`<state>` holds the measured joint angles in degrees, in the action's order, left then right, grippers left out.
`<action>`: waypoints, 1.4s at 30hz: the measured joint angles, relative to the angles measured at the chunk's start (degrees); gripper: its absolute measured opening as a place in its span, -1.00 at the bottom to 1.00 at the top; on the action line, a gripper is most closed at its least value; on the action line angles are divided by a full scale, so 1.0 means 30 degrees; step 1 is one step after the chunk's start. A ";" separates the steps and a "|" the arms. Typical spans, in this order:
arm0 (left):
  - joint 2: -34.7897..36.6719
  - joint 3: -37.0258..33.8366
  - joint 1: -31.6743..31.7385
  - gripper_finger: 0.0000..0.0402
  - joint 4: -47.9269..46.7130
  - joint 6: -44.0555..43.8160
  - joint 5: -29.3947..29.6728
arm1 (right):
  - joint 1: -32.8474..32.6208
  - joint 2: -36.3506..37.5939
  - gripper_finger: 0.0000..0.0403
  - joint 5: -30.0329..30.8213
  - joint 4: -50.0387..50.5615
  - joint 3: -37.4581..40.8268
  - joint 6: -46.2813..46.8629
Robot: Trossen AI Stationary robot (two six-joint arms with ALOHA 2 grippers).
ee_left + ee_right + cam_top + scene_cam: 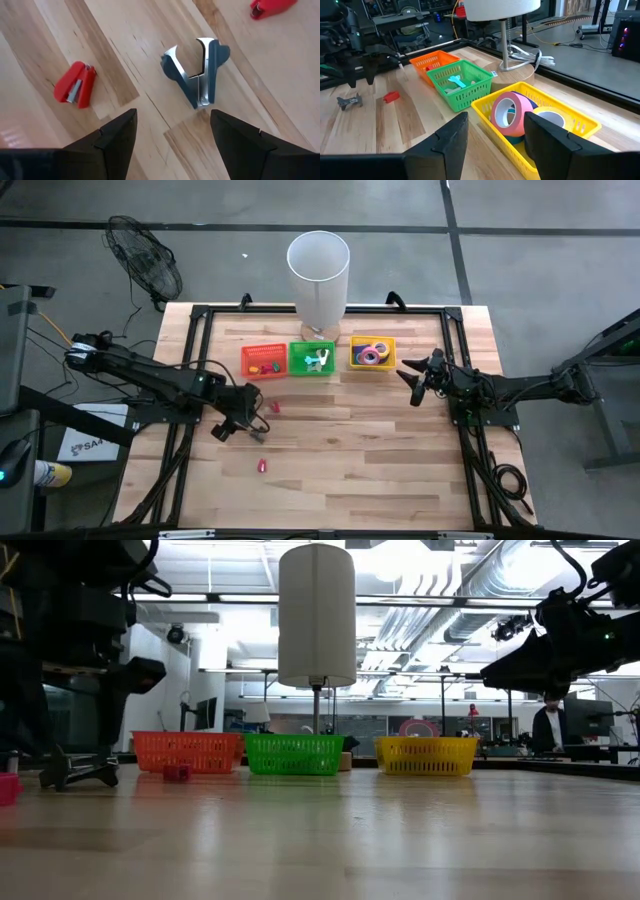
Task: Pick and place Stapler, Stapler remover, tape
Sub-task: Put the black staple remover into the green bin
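The stapler remover (197,70) lies flat on the bench (400,470), well inside its left edge, just under the left gripper (170,132). Along the bench's far edge sit three baskets: the orange basket (264,360), the green basket (312,359) and the yellow basket (372,353), which holds the tape (509,112). The left gripper hangs above the remover with its jaws wide open and empty. The right gripper (492,135) waits near the yellow basket, jaws open, holding nothing. Two small red staplers (76,85) lie close by. The remover is small and slippery, so the jaws might pinch it crooked and flick it away, or bump a stapler.
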<state>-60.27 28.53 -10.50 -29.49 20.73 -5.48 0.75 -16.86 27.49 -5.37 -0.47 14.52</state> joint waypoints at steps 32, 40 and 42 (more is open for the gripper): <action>0.0000 -0.0035 0.0000 0.25 0.0894 -0.0371 -0.0503 | -0.0005 0.0000 -0.09 -0.6268 0.0066 0.0000 -0.0984; 0.0000 -0.0035 0.0000 0.25 0.0797 0.0275 -0.1568 | -0.0007 0.0005 -0.09 -0.6863 0.0063 0.0000 -0.0986; 0.0000 -0.0035 0.0000 0.25 0.0787 0.0646 -0.2004 | -0.0007 0.0007 -0.09 -0.6863 0.0059 0.0000 -0.0991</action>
<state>-60.27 28.42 -10.50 -27.13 22.67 -11.49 0.73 -16.84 6.90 -5.19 -0.47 11.55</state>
